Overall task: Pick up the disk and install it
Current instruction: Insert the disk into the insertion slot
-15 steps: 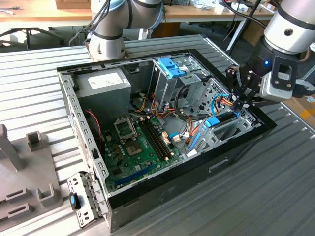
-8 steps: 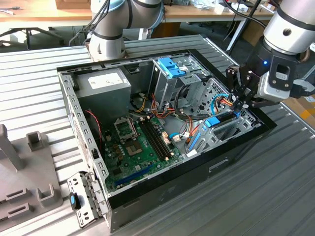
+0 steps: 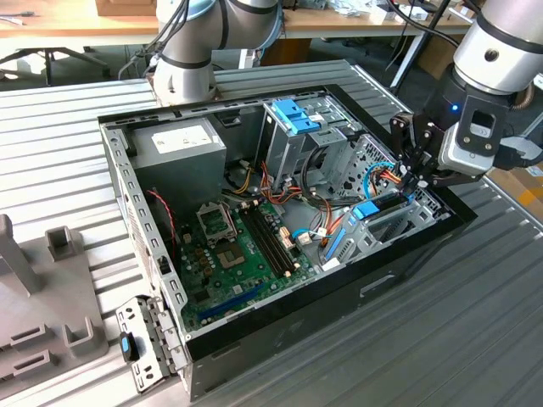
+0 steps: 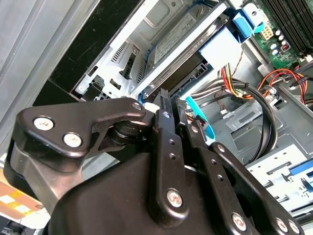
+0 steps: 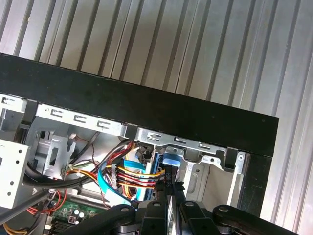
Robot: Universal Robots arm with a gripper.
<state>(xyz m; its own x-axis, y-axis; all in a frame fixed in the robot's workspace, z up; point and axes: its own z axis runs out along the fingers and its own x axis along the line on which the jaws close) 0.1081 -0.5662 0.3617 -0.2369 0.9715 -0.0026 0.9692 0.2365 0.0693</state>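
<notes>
Gripper (image 3: 414, 176) is hanging over the front corner of the open computer case (image 3: 280, 326), its fingers pinched narrow with something thin between them that I cannot make out clearly. Sweeping from the exterior view's left, the power-supply box (image 3: 180, 146) is sitting at the back. The motherboard (image 3: 242, 250) is lying exposed mid-case, and the tall drive cage (image 3: 297, 127) is standing beyond it. Further right, the disk (image 3: 373, 209) is lying in the low bay just beneath the gripper, its light-blue bracket showing. To my eye it is looking already slotted in, though I cannot tell whether it is fully seated.
</notes>
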